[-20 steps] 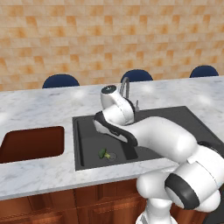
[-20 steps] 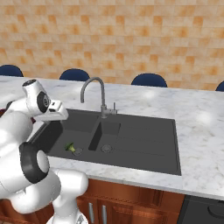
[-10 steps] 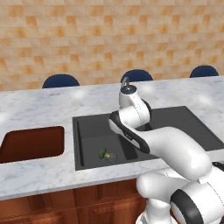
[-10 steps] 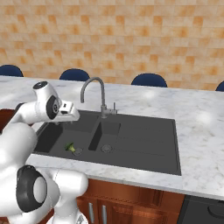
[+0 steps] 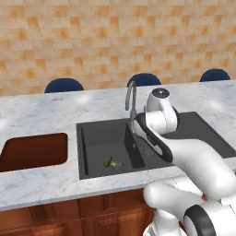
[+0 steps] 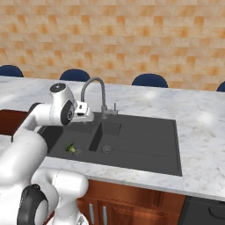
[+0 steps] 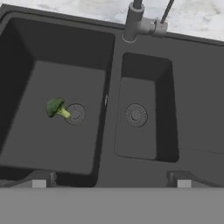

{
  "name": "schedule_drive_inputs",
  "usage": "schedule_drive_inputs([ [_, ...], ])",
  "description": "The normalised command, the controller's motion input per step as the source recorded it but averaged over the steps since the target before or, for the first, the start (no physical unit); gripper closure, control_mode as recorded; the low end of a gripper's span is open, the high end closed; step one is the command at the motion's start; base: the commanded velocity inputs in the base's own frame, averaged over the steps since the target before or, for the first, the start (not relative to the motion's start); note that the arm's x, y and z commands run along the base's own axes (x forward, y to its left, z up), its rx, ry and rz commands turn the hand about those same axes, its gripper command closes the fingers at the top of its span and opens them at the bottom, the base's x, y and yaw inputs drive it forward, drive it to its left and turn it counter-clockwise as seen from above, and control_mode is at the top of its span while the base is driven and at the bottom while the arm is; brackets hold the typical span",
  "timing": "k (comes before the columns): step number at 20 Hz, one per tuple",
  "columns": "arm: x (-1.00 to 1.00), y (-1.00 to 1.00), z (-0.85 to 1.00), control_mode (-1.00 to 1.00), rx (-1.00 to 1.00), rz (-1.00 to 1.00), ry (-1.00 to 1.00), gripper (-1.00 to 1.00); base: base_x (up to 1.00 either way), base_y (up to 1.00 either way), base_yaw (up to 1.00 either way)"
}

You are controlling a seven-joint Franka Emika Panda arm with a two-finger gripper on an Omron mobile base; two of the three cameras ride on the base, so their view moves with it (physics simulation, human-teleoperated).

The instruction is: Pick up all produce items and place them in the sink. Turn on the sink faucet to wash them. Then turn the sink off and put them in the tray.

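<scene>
**Broccoli in the basin, faucet handle ahead of the hand**

Nearest the base, the white arm curves up over the front of the counter, and the gripper [image 6: 86, 115] hangs above the sink [image 5: 97, 170], over the divider between its two basins. In the hand view the two fingertips [image 7: 38, 179] stand well apart at the bottom edge, one over each basin's near rim, with nothing between them: the jaws are apart and empty.

Below and to the left in the hand view, the broccoli [image 7: 56, 107] lies on the floor of the wide basin, its pale stem pointing at the round drain [image 7: 75, 114] and touching or just beside it. The narrower basin holds nothing but its own drain.

Farther on, at the back rim, the sink faucet [image 7: 133, 24] rises from its base, with the slim lever handle [image 7: 166, 12] slanting up beside it. From the gripper the handle lies straight ahead and a little right of centre, its long axis tilted up and away. With the produce already in the sink, the coming step is likely turning the water on, which calls for reaching forward to that lever.

Beyond the sink, to the left along the marble counter [image 5: 41, 110], sits the reddish-brown tray [image 5: 32, 151], well apart from the gripper.
</scene>
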Motion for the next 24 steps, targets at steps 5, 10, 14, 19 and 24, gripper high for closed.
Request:
schedule_drive_inputs([
  [5, 0.03, -0.53, 0.05, -1.00, 0.07, 0.04, -0.02, -1.00, 0.00, 0.00, 0.00],
  [10, 0.24, -0.40, 0.00, -1.00, 0.06, 0.00, 0.00, -1.00, 0.00, 0.00, 0.00],
  [14, 0.21, -0.32, 0.00, -1.00, 0.05, 0.01, 0.00, -1.00, 0.00, 0.00, 0.00],
  [19, 0.09, -0.34, 0.00, -1.00, 0.05, 0.03, 0.00, -1.00, 0.00, 0.00, 0.00],
  [24, 0.05, -0.29, 0.00, -1.00, 0.03, 0.02, 0.00, -1.00, 0.00, 0.00, 0.00],
])
